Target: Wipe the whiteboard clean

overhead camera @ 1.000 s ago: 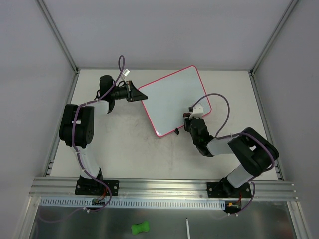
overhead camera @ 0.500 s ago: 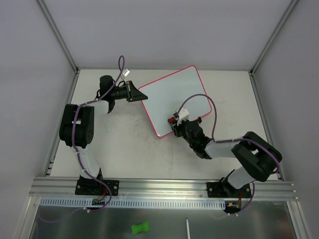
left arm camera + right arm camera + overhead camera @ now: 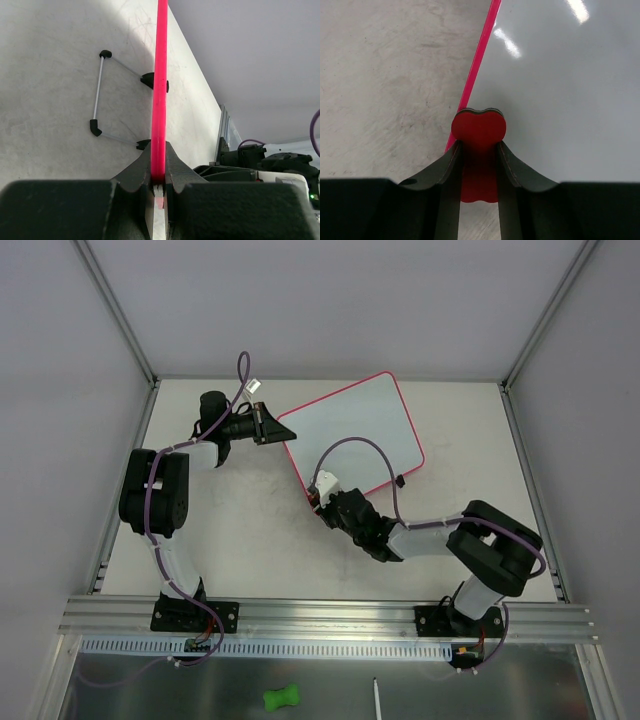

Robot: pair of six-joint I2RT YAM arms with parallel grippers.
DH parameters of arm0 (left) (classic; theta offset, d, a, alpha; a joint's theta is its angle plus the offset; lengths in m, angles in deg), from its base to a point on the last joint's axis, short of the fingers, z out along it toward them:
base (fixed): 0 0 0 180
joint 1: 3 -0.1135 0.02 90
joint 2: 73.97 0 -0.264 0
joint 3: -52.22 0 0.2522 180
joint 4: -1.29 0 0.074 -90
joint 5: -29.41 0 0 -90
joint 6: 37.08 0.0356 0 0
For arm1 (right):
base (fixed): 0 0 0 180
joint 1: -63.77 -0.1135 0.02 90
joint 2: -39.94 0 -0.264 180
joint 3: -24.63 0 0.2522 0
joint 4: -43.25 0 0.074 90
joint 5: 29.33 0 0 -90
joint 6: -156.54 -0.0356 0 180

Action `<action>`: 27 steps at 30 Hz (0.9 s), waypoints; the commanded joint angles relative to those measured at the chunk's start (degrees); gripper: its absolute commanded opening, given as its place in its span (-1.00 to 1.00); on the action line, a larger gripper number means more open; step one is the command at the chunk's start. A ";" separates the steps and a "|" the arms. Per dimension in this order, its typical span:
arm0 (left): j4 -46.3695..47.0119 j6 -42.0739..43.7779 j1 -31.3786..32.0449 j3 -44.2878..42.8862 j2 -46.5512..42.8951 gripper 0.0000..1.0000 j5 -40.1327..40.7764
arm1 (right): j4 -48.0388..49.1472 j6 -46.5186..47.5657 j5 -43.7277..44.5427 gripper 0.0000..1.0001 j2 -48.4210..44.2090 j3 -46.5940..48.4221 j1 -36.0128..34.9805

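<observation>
While the whiteboard (image 3: 352,435) was held tilted above the far half of the tabletop (image 3: 240,530), the left end effector (image 3: 159,176) was clamped tight on its pink frame at the left edge, fingers pinching the rim. Over at the board's near-left corner, the right end effector (image 3: 479,147) was closed on a red eraser (image 3: 479,127), whose rounded tip sat right across the pink frame and onto the white surface.

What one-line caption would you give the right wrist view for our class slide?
The right gripper shut on a red heart-shaped eraser at the edge of the tilted pink-framed whiteboard.
</observation>
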 commanded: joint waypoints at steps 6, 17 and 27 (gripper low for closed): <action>-2.99 2.22 0.86 -0.34 -1.57 -1.00 -2.28 | -11.26 1.93 10.65 -0.99 2.02 6.50 -2.66; -3.43 2.40 0.86 -0.43 -1.83 -1.00 -2.19 | -25.59 -2.55 15.48 -0.99 2.11 10.01 -5.21; -4.31 2.75 0.86 -0.69 -1.57 -1.00 -1.93 | -41.69 -8.88 17.77 -0.99 4.66 16.61 -6.97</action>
